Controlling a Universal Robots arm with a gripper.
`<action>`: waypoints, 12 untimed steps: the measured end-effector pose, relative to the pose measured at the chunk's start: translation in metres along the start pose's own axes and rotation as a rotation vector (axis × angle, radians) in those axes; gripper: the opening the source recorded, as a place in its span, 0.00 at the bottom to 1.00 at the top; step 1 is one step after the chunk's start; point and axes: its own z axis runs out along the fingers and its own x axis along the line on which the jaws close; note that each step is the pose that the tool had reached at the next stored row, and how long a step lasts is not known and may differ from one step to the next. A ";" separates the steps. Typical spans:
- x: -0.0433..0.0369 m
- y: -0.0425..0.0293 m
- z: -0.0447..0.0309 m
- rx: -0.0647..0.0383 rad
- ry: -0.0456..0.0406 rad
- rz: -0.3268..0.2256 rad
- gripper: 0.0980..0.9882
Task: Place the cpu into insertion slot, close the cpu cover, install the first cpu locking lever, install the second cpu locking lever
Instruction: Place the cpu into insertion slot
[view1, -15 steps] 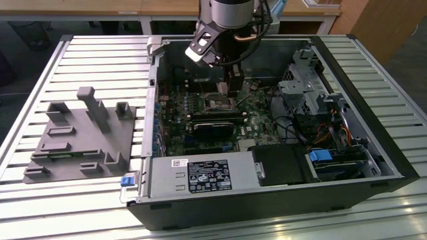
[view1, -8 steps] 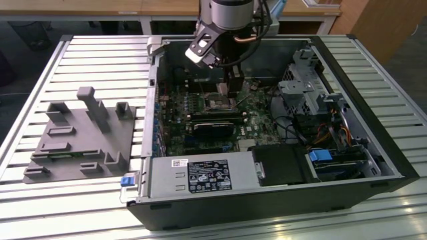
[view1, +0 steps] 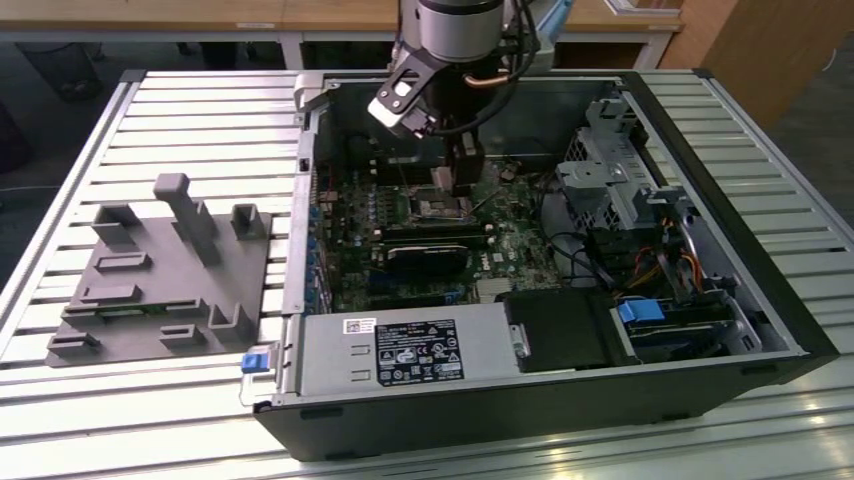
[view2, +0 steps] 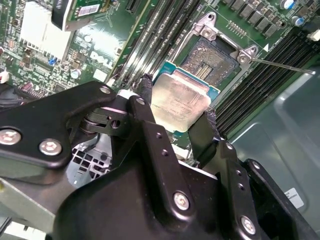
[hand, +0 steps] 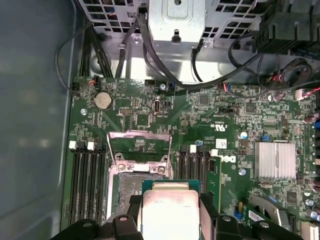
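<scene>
Gripper (view2: 176, 109) pinching cpu (view2: 182, 96) by opposite edges, metal face showing. Cpu held over open insertion slot (hand: 131, 187), not seated, between memory slots on motherboard (view1: 514, 245). Cpu cover (hand: 140, 134) raised. White printed sticker (view1: 414, 352) on power supply at case edge.

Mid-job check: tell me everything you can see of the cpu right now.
The cpu is a flat square chip: dull silver-beige metal face, smudged, on a thin green base. The gripper clamps two opposite edges between black fingers, metal face toward both wrist cameras. It hangs over one edge of the open insertion slot, not seated.
</scene>
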 end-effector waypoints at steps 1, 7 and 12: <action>0.0004 -0.0004 0.0009 0.000 0.0001 0.001 0.50; 0.0010 -0.0008 0.0056 0.000 -0.0002 0.001 0.50; 0.0010 -0.0010 0.0079 0.000 -0.0001 0.001 0.50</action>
